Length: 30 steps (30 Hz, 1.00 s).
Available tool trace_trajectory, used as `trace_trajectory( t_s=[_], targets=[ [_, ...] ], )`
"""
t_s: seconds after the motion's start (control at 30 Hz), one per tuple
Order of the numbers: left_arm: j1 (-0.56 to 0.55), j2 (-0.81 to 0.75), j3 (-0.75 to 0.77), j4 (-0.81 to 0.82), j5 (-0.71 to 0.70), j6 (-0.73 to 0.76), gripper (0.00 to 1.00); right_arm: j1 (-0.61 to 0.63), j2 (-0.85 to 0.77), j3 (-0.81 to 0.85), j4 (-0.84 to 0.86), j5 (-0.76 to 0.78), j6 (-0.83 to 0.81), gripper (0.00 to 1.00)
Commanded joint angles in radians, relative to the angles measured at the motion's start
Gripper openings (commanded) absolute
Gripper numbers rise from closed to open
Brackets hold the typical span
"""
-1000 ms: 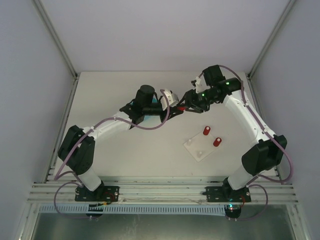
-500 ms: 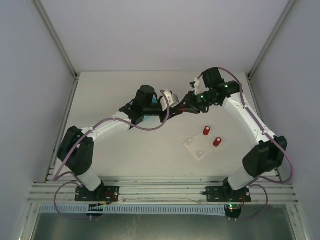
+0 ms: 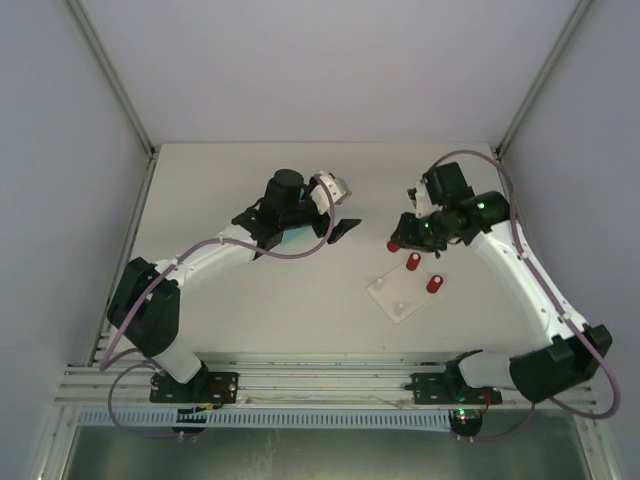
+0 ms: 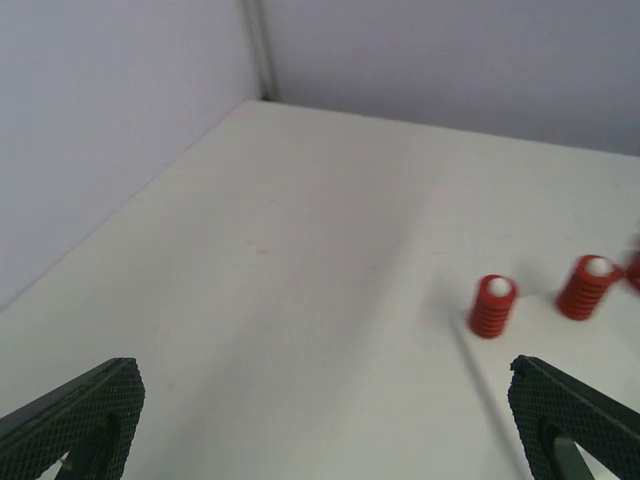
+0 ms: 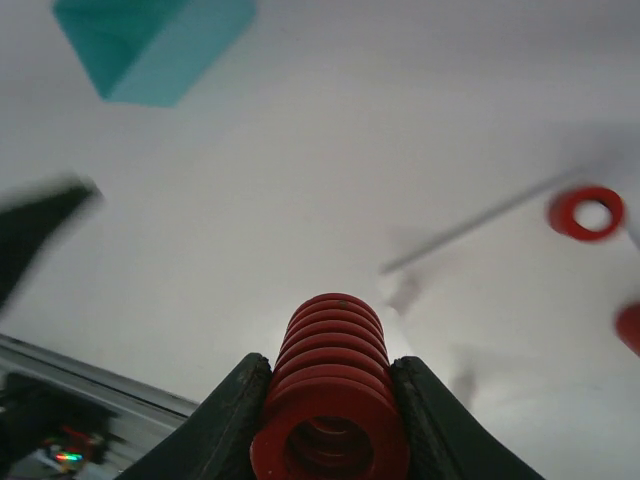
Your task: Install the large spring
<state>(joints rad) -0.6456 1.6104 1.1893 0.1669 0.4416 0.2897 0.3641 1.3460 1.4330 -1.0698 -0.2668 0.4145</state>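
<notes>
1. While the right gripper (image 3: 398, 242) hovers over the table (image 3: 220, 180) just behind the pale plate (image 3: 398, 297), its jaws are clamped on the large spring (image 5: 330, 345). They grip it across the coils, with the hollow end facing the wrist camera.
2. Over on the other side, the left gripper (image 4: 325, 425) is spread wide with nothing in it, well apart from the right one.
3. 2 other red springs (image 3: 413, 261) stand upright on the plate, each with a white peg showing at the top.
4. From the right wrist you can also see a teal box (image 5: 150, 40) farther off on the table.
</notes>
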Motion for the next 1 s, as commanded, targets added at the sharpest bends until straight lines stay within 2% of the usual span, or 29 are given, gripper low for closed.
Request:
trace_trajectory(
  t_s=[0.0,0.13,0.3,0.43,0.53,0.7,0.8,0.97],
  targets=[
    [0.004,0.003,-0.002,-0.003,-0.220,-0.041,0.99,0.021,-0.090,-0.073,-0.123,0.143,-0.068,0.00],
    [0.010,0.015,0.006,0.017,-0.438,-0.120,0.99,0.054,-0.154,-0.146,-0.169,0.186,-0.060,0.00],
    [0.032,0.033,0.029,0.012,-0.506,-0.226,0.99,0.112,-0.207,-0.237,-0.183,0.239,-0.020,0.00],
    [0.075,0.087,0.124,-0.118,-0.502,-0.349,0.99,0.161,-0.234,-0.301,-0.166,0.261,0.021,0.00],
    [0.120,0.128,0.181,-0.211,-0.419,-0.394,0.99,0.208,-0.231,-0.339,-0.126,0.270,0.047,0.00],
    [0.199,0.111,0.145,-0.170,-0.318,-0.505,0.99,0.267,-0.225,-0.405,-0.070,0.331,0.089,0.00],
    [0.240,0.107,0.132,-0.169,-0.312,-0.557,0.99,0.275,-0.219,-0.438,-0.026,0.341,0.094,0.00],
    [0.254,0.107,0.142,-0.215,-0.370,-0.529,0.99,0.279,-0.207,-0.476,0.010,0.358,0.103,0.00]
  ],
)
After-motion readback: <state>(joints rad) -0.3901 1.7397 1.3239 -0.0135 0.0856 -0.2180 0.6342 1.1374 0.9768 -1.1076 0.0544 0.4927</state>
